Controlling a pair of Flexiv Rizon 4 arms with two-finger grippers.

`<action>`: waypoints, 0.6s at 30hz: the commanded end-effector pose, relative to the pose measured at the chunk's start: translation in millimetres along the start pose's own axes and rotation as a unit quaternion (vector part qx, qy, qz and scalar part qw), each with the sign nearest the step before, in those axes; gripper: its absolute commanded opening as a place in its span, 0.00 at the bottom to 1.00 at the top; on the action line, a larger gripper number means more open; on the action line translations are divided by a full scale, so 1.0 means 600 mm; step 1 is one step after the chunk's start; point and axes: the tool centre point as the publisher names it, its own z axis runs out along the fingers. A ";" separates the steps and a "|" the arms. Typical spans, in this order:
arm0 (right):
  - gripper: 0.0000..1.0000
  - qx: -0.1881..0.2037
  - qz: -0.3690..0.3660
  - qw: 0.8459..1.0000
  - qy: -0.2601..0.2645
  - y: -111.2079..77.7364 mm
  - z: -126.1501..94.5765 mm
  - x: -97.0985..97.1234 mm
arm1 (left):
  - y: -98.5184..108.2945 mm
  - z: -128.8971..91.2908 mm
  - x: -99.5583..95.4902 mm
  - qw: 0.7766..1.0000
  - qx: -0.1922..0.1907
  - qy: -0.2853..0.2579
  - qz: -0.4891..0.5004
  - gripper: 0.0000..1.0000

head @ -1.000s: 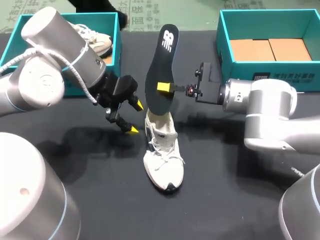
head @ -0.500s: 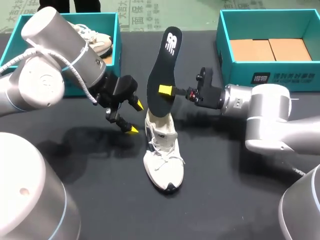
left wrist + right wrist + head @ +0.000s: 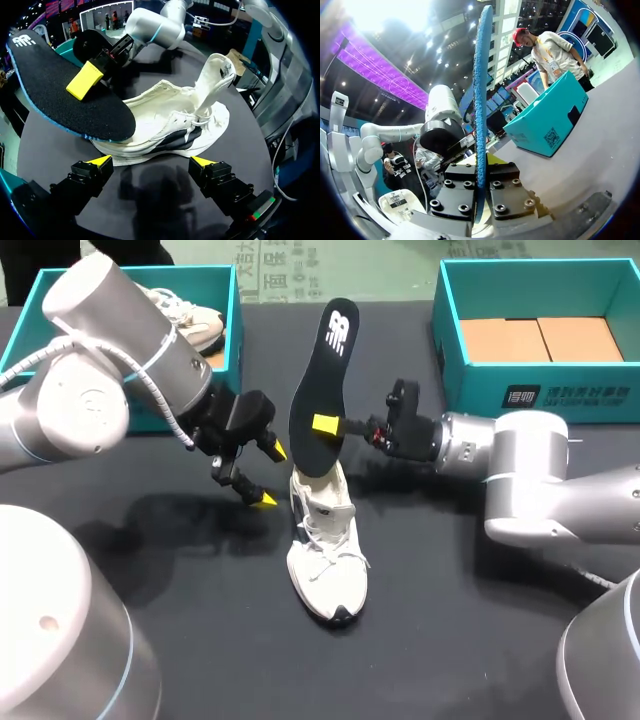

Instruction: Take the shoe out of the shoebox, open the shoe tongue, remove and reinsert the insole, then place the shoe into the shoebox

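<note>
A white shoe (image 3: 325, 545) lies on the black table, toe toward me, tongue pulled up (image 3: 212, 80). The black insole (image 3: 322, 390) stands upright with its toe end at the shoe's opening, and my right gripper (image 3: 330, 425) is shut on its middle. In the right wrist view the insole's blue edge (image 3: 482, 100) runs up between the clamped fingers. My left gripper (image 3: 268, 475) hangs open just left of the shoe; in its wrist view (image 3: 152, 161) the shoe (image 3: 170, 130) lies ahead of the fingertips, untouched. The left teal shoebox (image 3: 225, 315) holds a second white shoe (image 3: 190, 320).
A second teal box (image 3: 530, 390) with brown cardboard inside stands at the back right. Bare black tabletop lies in front of the shoe and to both sides of it.
The right gripper has tilted and shifted slightly left with the insole, whose top swayed right and back. The left arm and shoe have stayed put.
</note>
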 end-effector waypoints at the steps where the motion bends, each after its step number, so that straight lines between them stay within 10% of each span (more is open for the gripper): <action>1: 0.00 0.000 -0.003 1.000 0.007 -0.007 -0.004 -0.002 | 0.000 0.000 0.001 1.000 -0.001 0.000 0.000 1.00; 18: 0.00 0.036 -0.005 0.999 0.015 -0.026 -0.007 0.005 | 0.000 0.000 0.001 1.000 -0.001 0.000 0.000 1.00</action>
